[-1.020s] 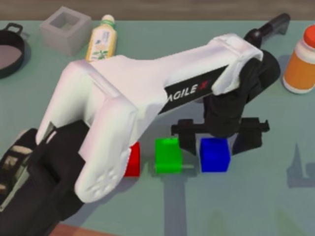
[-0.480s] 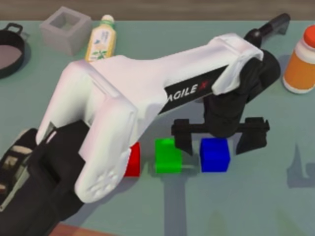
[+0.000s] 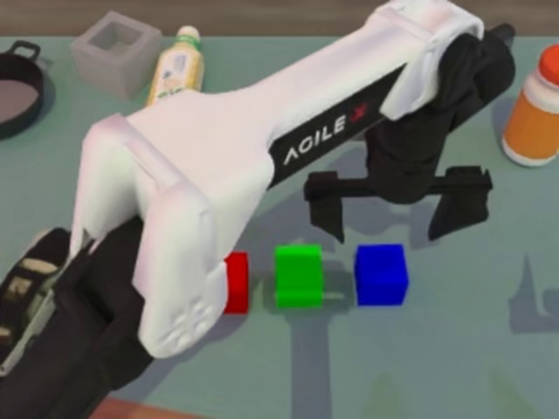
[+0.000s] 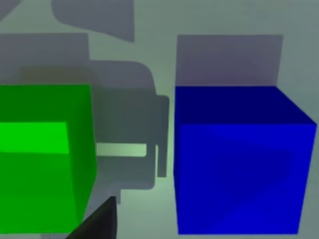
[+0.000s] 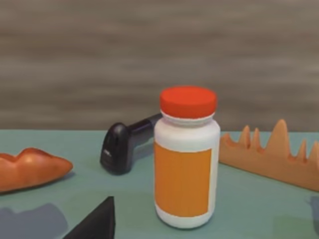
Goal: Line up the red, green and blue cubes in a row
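Note:
Three cubes stand in a row on the table: the red cube (image 3: 237, 282) half hidden under my left arm, the green cube (image 3: 298, 275) in the middle, the blue cube (image 3: 381, 274) on the right. My left gripper (image 3: 389, 229) hangs open above and just behind the blue cube, touching nothing. The left wrist view looks down on the green cube (image 4: 40, 159) and the blue cube (image 4: 239, 159), with one dark finger (image 4: 97, 224) at the frame's edge. My right gripper (image 5: 159, 234) is parked off to the right, open, out of the top view.
A white bottle with an orange label (image 3: 534, 109) and a black scanner (image 3: 489, 44) stand at the back right. A pale grey hollow block (image 3: 113, 52), a yellow bottle (image 3: 179, 70) and a dark pan (image 3: 17, 87) sit at the back left.
My left gripper has lifted up and back from around the blue cube, with its fingers spread wider. The blue cube stays on the table in line with the others.

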You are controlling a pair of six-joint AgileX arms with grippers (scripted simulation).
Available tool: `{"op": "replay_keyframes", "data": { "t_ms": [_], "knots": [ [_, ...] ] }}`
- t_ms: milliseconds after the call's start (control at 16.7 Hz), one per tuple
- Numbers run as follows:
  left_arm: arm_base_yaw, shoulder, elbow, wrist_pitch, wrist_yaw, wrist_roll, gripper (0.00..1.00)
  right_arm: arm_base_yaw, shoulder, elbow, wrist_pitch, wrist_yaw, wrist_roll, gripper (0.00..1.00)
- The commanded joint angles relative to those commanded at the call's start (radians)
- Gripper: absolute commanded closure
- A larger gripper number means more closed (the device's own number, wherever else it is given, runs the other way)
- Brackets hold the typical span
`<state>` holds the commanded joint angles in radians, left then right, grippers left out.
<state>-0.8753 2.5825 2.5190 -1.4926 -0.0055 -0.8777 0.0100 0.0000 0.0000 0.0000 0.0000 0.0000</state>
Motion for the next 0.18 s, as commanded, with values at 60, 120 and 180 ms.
{"op": "replay_keyframes", "data": {
  "t_ms": [60, 120, 180],
  "knots": [
    [0.002, 0.001, 0.025, -0.025, 0.000, 0.000, 0.00, 0.000, 0.000, 0.000, 0.000, 0.000, 0.000, 0.00],
    [0.004, 0.001, 0.039, -0.039, 0.000, 0.000, 0.00, 0.000, 0.000, 0.000, 0.000, 0.000, 0.000, 0.00],
    [0.004, 0.001, 0.043, -0.043, 0.000, 0.000, 0.00, 0.000, 0.000, 0.000, 0.000, 0.000, 0.000, 0.00]
  ]
}}
